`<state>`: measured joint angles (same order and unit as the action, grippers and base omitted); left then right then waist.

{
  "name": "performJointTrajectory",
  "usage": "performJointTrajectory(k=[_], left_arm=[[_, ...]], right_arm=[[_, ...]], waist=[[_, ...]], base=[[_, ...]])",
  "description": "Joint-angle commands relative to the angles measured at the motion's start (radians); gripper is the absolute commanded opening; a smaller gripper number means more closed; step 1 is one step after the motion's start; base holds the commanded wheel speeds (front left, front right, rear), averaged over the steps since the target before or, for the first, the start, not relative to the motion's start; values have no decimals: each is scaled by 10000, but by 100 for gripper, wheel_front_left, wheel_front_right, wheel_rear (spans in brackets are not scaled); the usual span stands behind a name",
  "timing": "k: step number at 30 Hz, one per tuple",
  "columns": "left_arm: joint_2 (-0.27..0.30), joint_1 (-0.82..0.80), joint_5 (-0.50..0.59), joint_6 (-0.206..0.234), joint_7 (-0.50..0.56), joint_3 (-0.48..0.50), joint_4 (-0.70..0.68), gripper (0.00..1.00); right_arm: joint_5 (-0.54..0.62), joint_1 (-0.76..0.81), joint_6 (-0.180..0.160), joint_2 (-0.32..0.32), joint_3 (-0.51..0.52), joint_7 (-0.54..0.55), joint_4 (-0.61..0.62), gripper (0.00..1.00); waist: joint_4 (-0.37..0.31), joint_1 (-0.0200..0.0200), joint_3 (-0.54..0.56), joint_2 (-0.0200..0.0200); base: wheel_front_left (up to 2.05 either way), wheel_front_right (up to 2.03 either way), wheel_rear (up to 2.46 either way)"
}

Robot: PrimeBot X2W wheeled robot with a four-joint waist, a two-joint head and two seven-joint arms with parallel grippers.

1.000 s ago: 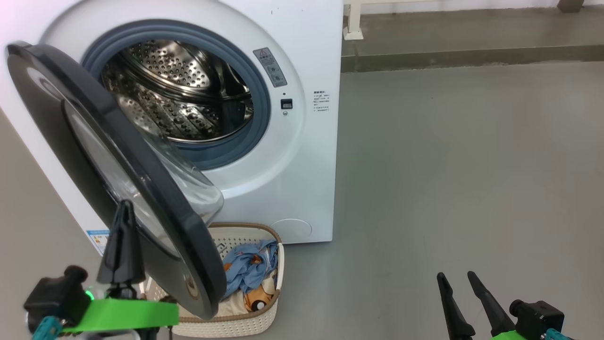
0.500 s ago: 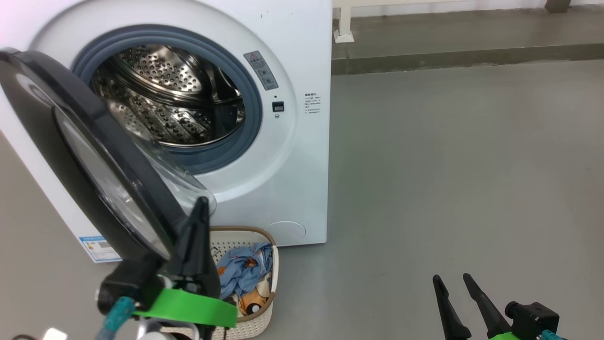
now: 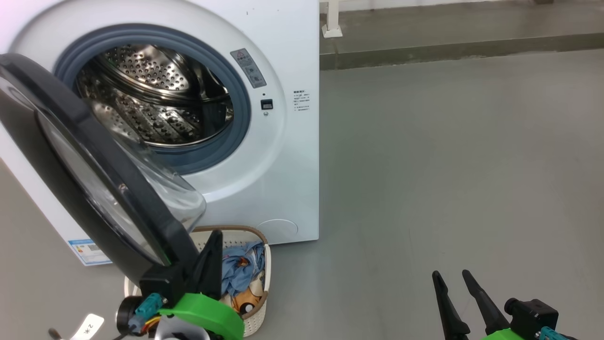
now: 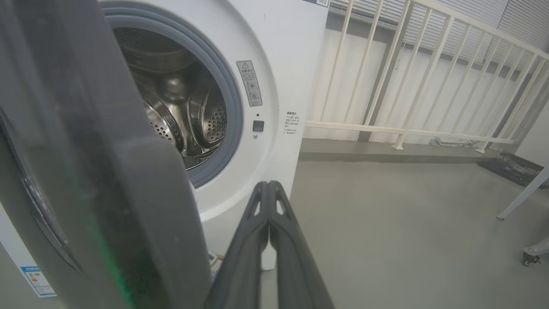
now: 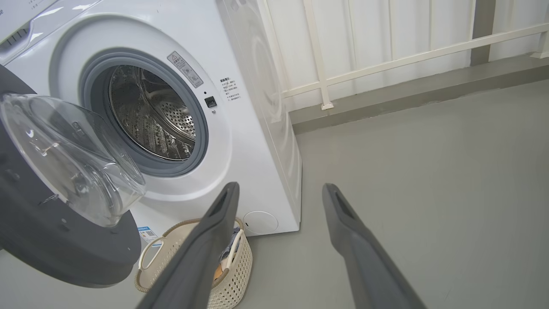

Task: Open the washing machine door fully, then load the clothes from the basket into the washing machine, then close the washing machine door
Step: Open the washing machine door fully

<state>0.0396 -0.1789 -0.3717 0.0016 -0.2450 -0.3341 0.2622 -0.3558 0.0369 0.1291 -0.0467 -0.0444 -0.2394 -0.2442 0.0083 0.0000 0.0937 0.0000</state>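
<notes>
Washing machine: the white washing machine (image 3: 283, 165) stands on the grey floor (image 3: 424, 165), at the left of the head view. Its steel drum (image 3: 151, 104) shows inside the grey-blue rubber ring (image 3: 240, 108).
Door: the washing machine door (image 3: 89, 141) is swung out on its left side and stands partly open. Its clear glass bowl (image 5: 73, 159) bulges toward the drum, and in the head view its lower black edge hangs over the basket.
Basket: the basket (image 5: 239, 270) sits on the floor just beside the lower front of the machine, under the door.
Clothes: the clothes (image 3: 243, 269) lie inside the basket — the light blue piece on top, the cream piece (image 3: 245, 300) with an orange figure at the near side.
Left gripper: the left gripper (image 3: 216, 236) has its fingers pressed together and holds nothing. It points up just beside the lower edge of the door, in front of the basket — whether it touches the door, I cannot tell.
Right gripper: the right gripper (image 3: 449, 274) has its fingers spread wide and is empty. It is low at the right over bare floor, well apart from machine and basket.
Background: a white railing (image 4: 407, 86) stands behind, to the right of the machine.
</notes>
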Motion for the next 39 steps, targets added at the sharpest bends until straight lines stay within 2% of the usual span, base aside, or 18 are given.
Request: performJointTrajectory(k=[1,16,39], left_arm=[[108,-593,-51,58,-18,347,-1,0],[111,-922,-313,-107,-156,668,1361,0],[107,-660,-183,-113,-167,869,1332,0]], right_arm=[[-59,-463,16,-35,-284,-108,192,100],[-125,-489,16,-35,-270,-187,76,100],[-173,-447,16,-35,-340,-215,-45,100]], waist=[[-36,0,-20,0],[-147,0,-134,0],[366,0,-120,0]], base=[[0,0,0],[0,0,0],[0,0,0]])
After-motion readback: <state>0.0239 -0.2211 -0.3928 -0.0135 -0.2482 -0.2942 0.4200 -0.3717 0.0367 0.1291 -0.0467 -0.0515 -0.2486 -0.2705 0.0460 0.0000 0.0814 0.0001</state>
